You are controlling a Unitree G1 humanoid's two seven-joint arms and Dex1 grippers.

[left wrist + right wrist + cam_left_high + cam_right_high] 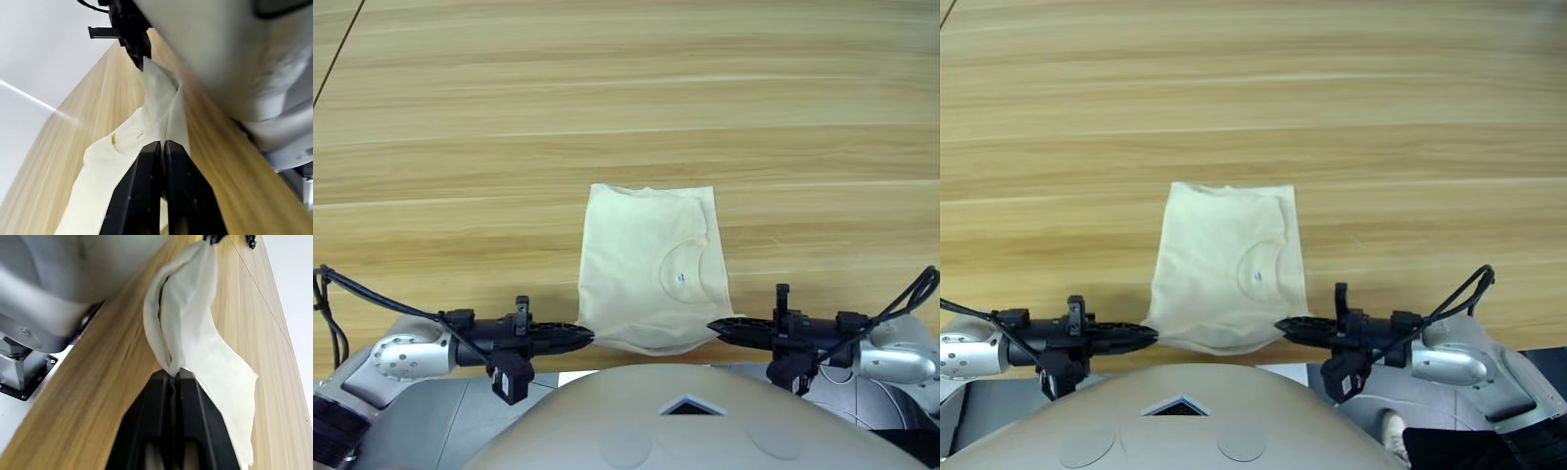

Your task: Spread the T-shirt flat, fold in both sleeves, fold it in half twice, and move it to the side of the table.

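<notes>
Cream cloth T-shirt (646,264): folded rectangle, collar up.
Black left gripper (585,337): pinching near-left corner.
Black right gripper (715,327): pinching near-right corner.

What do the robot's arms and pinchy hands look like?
The left gripper and right gripper are black, long and pointy, a bit like bird beaks. Behind them, the left arm and right arm have rounded, shiny silver shells. Thin black cables loop out near the wrists.
</notes>
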